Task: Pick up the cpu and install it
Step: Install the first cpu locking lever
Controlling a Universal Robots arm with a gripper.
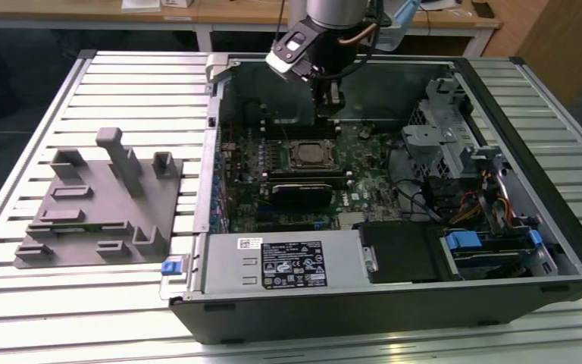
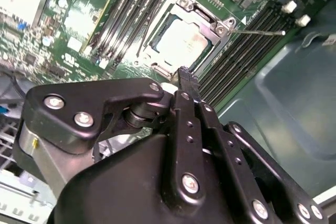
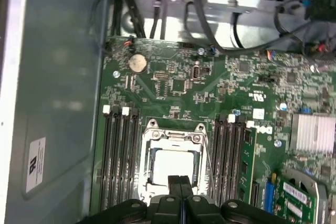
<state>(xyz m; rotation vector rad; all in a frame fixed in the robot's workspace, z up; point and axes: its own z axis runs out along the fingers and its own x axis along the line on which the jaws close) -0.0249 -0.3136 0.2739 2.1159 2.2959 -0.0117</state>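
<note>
On the grey slatted worktop point(image 1: 89, 318) lies a big black computer case point(image 1: 392, 315), open on top. Inside it is a green board point(image 1: 372, 171). The cpu point(image 1: 312, 154) sits in the socket in the middle of that board. Its silver top faces up, and a metal frame point(image 3: 173, 134) goes round its edges. Long black slots point(image 3: 119, 156) run along both sides of the socket.

A black block point(image 1: 297, 194) sits on the board just nearer than the cpu. A silver box with a white label point(image 1: 281, 262) fills the near part of the case. Metal cages point(image 1: 453, 129) and wires sit on the exterior view's right.

The gripper point(image 1: 330, 105) hangs over the far part of the board, just above the cpu. In the first wrist view its fingers point(image 3: 175, 184) are pressed together and hold nothing.

A grey plastic holder point(image 1: 94, 205) stands on the worktop beside the case, on the exterior view's left.
</note>
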